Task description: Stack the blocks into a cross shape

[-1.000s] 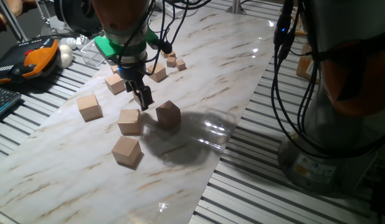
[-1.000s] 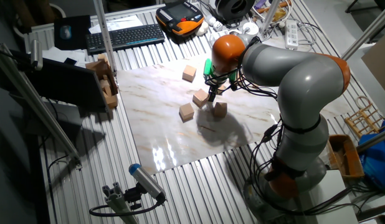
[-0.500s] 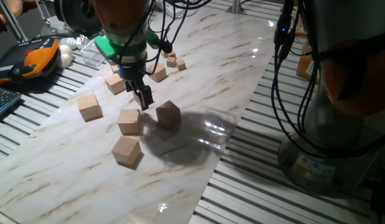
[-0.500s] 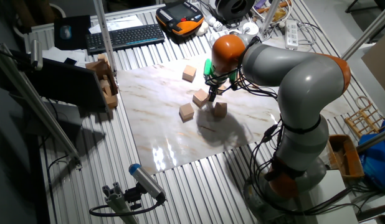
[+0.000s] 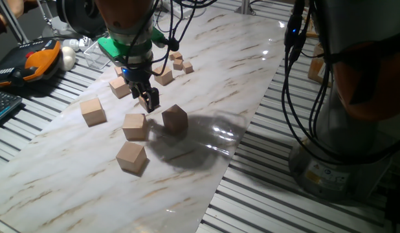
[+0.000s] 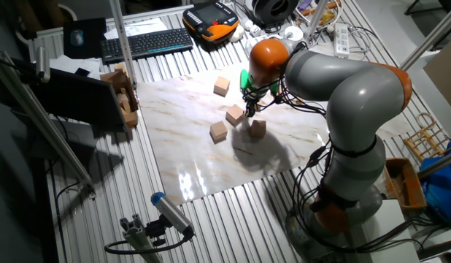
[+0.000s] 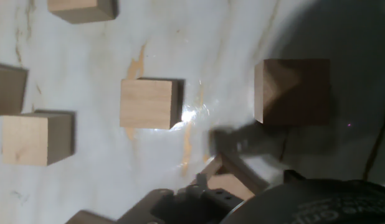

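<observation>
Fixed view from the keyboard side shows the big blocks all flat on the marble desk (image 5: pixel 206 77), none stacked yet. One block (image 5: pixel 175 119) sits just off the pincer (image 5: pixel 148 101) at about 4 o'clock, another (image 5: pixel 134 125) at about 7 o'clock, a third (image 5: pixel 131 156) further toward 6 o'clock, and a fourth (image 5: pixel 93 110) out at 9 o'clock, well apart from the rest. Smaller cubes (image 5: pixel 164 77) lie beyond the pincer toward 12 o'clock.

The pincer hangs well above another block, behind the two nearest blocks. It looks mostly open with nothing in it, though I cannot tell for certain; the hand view only catches dark, blurred fingers (image 7: pixel 242 149) at the bottom of the frame, with one block (image 7: pixel 150 103) in plain light and another (image 7: pixel 291 90) in the arm's shadow.

My worry is the tight spacing. If the pincer drops or swings sideways here, a finger could clip the edge of either neighbour and spin it, spoiling the alignment a cross needs. Smooth wood on glossy marble should slide easily. Another risk is a grasp across a block's corners, which would twist it. The shadowed block may also be hard to judge from the hand camera.
</observation>
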